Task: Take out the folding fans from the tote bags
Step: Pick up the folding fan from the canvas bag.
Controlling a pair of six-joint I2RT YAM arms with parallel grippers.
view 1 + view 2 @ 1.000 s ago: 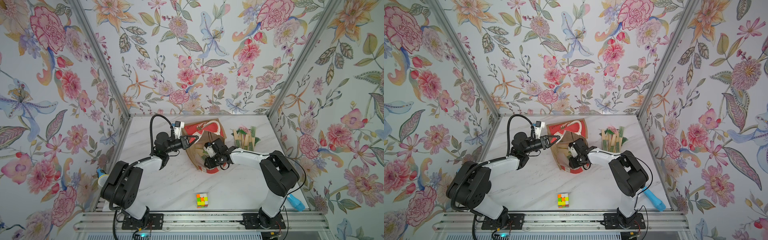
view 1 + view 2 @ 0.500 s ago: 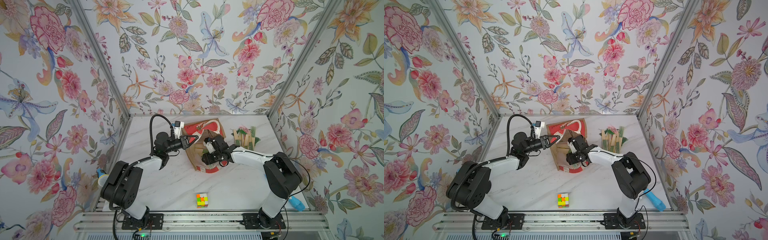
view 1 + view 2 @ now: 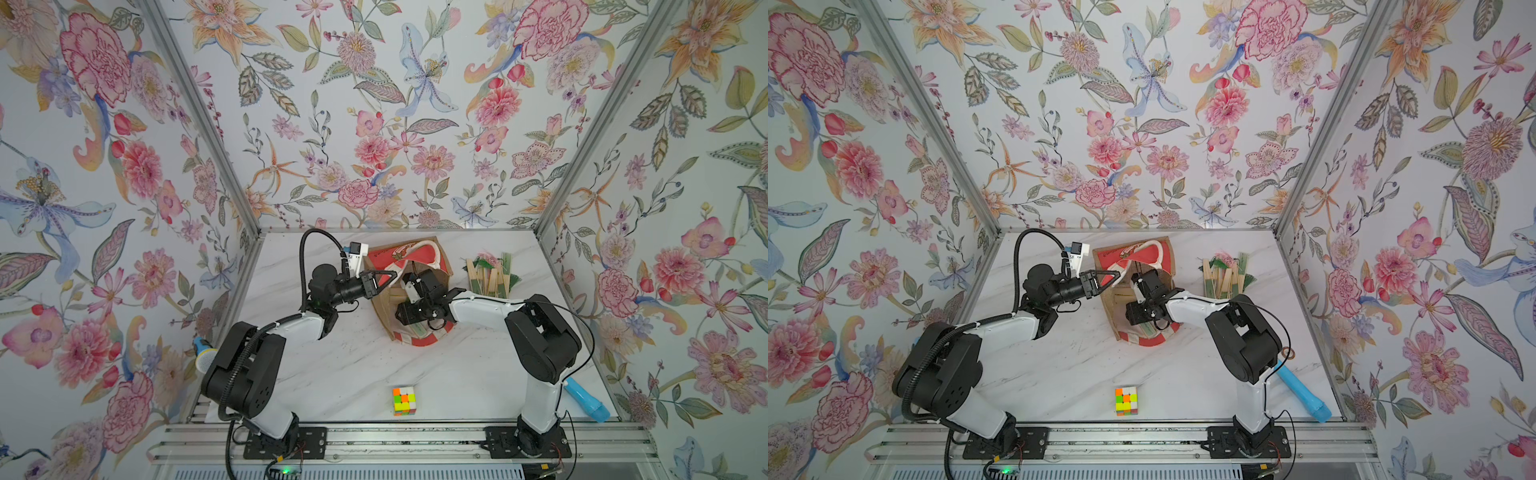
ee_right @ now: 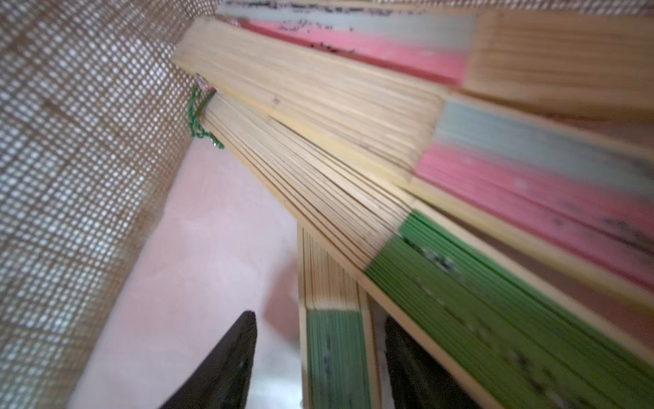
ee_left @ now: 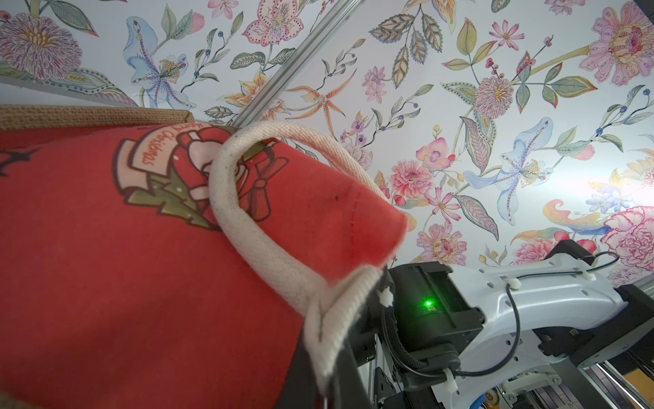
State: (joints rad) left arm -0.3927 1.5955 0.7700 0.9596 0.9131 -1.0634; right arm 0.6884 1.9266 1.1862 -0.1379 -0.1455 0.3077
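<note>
cube: nearest the front rail, well apart from both arms; no part in the job.
tube: lying by the right arm's base at the table's edge; likewise out of play.
right claw: reaching inside the bag, jaws apart, straddling the end of a green fan; a gap shows on one side, so not gripping yet. Likely next: close, then draw out along the fan's length.
fans: several more inside, pink and green, leaning crossed against the woven wall; apt to shift once one goes.
left claw: pinched together on the white handle; probably lifting that side so the mouth gapes and the bag cannot slide.
bag: mid-table between the arms, slumped, a red panel on top, striped trim toward the near side.
pile: fans already out, laid side by side near the bag on the right; likely the drop spot.
</note>
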